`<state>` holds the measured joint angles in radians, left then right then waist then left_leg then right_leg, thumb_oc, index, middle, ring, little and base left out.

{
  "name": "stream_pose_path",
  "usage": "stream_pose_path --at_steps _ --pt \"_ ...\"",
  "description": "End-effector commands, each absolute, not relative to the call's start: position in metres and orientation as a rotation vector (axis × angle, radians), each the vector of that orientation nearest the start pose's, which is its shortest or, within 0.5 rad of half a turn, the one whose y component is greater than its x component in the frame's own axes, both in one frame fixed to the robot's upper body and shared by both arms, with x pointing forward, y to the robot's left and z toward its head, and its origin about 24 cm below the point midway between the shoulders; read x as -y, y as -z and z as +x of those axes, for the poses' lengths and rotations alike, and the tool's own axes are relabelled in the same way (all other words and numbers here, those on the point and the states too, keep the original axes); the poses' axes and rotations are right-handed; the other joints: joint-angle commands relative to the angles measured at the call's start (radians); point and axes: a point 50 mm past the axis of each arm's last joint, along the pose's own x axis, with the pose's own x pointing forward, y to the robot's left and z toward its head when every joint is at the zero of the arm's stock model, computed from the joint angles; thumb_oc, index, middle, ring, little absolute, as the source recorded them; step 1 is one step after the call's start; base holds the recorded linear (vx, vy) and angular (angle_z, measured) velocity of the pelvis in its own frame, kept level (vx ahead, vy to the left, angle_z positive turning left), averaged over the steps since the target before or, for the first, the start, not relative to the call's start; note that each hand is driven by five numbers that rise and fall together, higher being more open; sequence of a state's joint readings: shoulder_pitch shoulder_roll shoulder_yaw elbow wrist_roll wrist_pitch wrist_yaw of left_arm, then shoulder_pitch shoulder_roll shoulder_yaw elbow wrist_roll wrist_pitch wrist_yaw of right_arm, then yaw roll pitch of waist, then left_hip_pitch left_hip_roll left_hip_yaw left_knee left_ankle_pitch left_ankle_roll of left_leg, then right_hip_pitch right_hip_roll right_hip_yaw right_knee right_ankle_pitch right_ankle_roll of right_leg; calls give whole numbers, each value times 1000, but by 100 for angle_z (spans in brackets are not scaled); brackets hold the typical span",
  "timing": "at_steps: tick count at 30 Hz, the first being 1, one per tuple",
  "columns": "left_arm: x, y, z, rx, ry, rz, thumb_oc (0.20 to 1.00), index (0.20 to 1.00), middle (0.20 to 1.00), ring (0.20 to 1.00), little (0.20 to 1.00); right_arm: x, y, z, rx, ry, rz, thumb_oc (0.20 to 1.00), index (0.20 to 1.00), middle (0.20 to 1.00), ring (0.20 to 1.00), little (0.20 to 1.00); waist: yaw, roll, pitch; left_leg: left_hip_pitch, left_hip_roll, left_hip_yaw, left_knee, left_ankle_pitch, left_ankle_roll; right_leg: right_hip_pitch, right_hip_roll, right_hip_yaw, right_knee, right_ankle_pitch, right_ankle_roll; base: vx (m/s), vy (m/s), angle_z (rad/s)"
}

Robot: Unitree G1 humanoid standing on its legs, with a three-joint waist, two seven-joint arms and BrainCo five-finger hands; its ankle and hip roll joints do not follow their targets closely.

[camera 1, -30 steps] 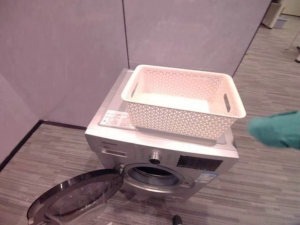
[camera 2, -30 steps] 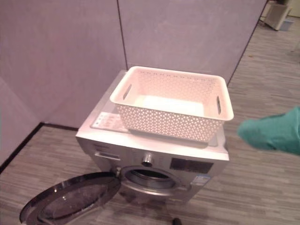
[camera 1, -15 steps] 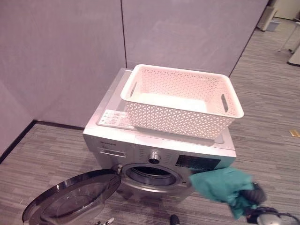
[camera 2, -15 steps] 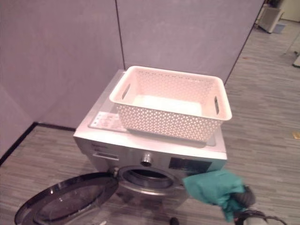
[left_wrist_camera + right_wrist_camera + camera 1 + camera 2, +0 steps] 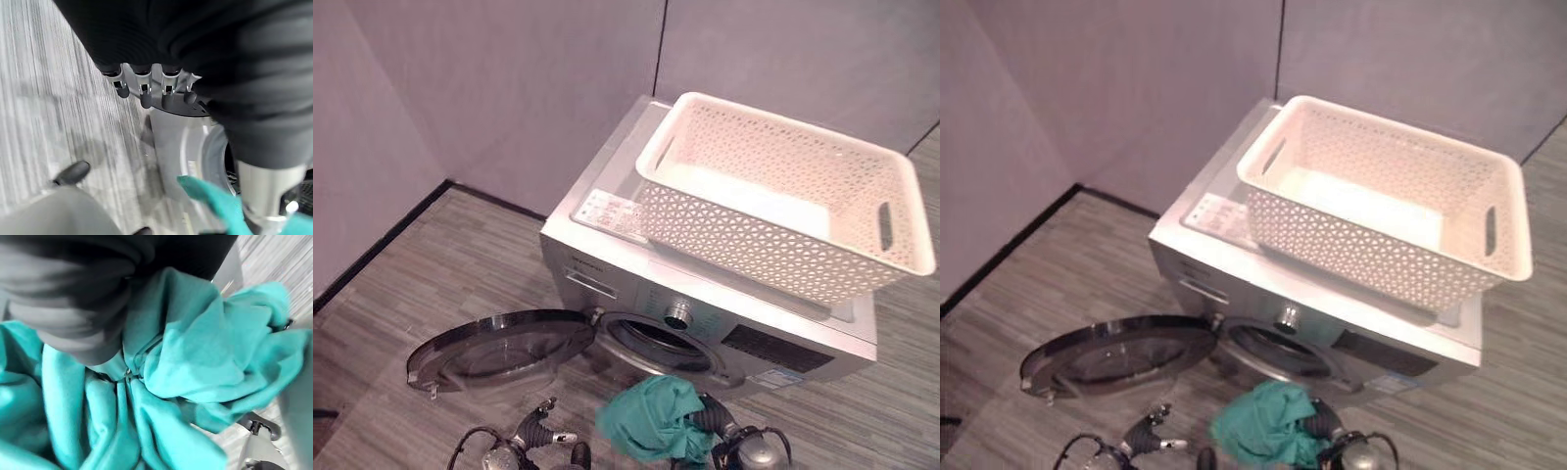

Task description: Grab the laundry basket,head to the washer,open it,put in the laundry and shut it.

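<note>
Nearest the camera, low in the eye views, the right hand [image 5: 713, 423] holds a bunched teal-green garment [image 5: 651, 418]; the right wrist view shows the cloth [image 5: 195, 362] crumpled in soft folds and wrapped about the hand, its fingers buried in the fabric, so their exact curl cannot be told, though the garment plainly hangs from that hand. The cloth is a plain, unpatterned teal, gathered into a loose ball just before the washer's door opening [image 5: 658, 345] and below it, not yet inside. The left hand [image 5: 536, 430] sits low beside it, on the robot's left; its own wrist view shows the fingers [image 5: 145, 93] in a relaxed, fairly straight row holding nothing, with a corner of the teal cloth visible past them. Just beyond the hands, the round glass door [image 5: 499, 345] of the washer lies swung fully open toward the left, upright above the grey wood-patterned floor [image 5: 431, 264]. The silver front-loading washer [image 5: 607, 274] stands behind, with a knob [image 5: 678, 313] and dark display panel [image 5: 773, 351] on its face. On its top rests the white perforated laundry basket [image 5: 754, 245], rectangular, with slot handles at each end, empty inside. Grey partition walls [image 5: 509, 88] close off the corner behind.
</note>
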<state>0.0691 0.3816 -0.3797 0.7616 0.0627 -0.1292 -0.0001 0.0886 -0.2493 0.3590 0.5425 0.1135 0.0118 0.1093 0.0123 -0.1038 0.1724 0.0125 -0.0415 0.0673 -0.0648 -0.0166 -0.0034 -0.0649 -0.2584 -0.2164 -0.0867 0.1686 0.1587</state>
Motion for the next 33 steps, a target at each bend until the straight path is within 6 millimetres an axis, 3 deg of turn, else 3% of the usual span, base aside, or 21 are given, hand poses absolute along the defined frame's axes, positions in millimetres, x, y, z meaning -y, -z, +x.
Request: stream_pose_path --at_steps 1,5,6,9,11,12,18,19,22,24,33 --pt "-208 94 192 -579 248 580 1000 1000 1000 1000 1000 149 80 203 -560 -322 -161 200 200 200 200 200 24 20 87 -43 -51 3 76 -105 101 -110 -107 10 136 44 83 -285 89 -14" --pt "-206 80 213 -503 238 596 1000 1000 1000 1000 1000 139 70 221 -512 -345 -168 200 200 200 200 200 51 37 142 -120 -21 38 126 -102 116 -186 -114 -44 285 -12 48 -250 32 -29" --pt "-205 71 225 -457 231 610 1000 1000 1000 1000 1000 137 69 229 -501 -355 -186 200 200 200 200 200 60 42 160 -177 -5 55 153 -91 122 -206 -81 -79 466 -109 29 -223 33 -9" --pt "-203 57 239 -392 213 598 1000 1000 1000 1000 1000 127 61 241 -462 -381 -180 200 200 200 200 200 84 34 176 -258 15 82 154 -44 114 -213 -16 -116 600 -236 -1 -282 -27 -16" --pt "-195 45 256 -325 203 591 1000 1000 1000 1000 1000 117 45 260 -387 -405 -177 200 200 200 200 200 115 15 204 -333 44 109 157 -12 89 -189 17 -147 579 -303 -30 -431 -245 -32" --pt "-179 29 273 -241 197 521 1000 1000 1000 1000 1000 104 25 278 -303 -413 -173 200 200 200 200 200 149 -11 233 -415 86 136 169 36 47 -152 57 -186 456 -333 -60 -385 -311 -33" --pt "-151 -1 304 -111 194 442 1000 1000 1000 1000 1000 90 -13 305 -154 -427 -189 200 200 200 200 200 140 -27 273 -496 167 130 170 100 0 -198 118 -195 360 -305 -76 -186 -161 -57" --pt "-134 -14 315 -49 210 449 1000 1000 1000 1000 1000 87 -28 315 -95 -410 -179 200 200 200 200 200 129 -37 274 -524 190 114 158 120 -14 -222 133 -205 343 -297 -78 -94 -98 -17" --pt "-112 -25 322 4 239 429 1000 1000 1000 1000 1000 80 -44 321 -29 -391 -128 200 200 200 200 200 119 -57 270 -529 209 96 143 139 -25 -252 149 -215 347 -302 -89 -30 -108 -1" --pt "-93 -32 326 31 267 388 1000 1000 1000 1000 1000 74 -55 323 15 -374 -79 200 200 200 200 200 108 -72 280 -533 213 85 137 145 -29 -265 153 -230 356 -306 -96 -1 -93 1" --pt "-69 -55 332 107 295 282 1000 1000 1000 1000 1000 65 -78 328 104 -355 -5 200 200 200 200 200 102 -84 320 -536 205 67 155 132 -33 -251 154 -253 340 -298 -97 7 -31 11"
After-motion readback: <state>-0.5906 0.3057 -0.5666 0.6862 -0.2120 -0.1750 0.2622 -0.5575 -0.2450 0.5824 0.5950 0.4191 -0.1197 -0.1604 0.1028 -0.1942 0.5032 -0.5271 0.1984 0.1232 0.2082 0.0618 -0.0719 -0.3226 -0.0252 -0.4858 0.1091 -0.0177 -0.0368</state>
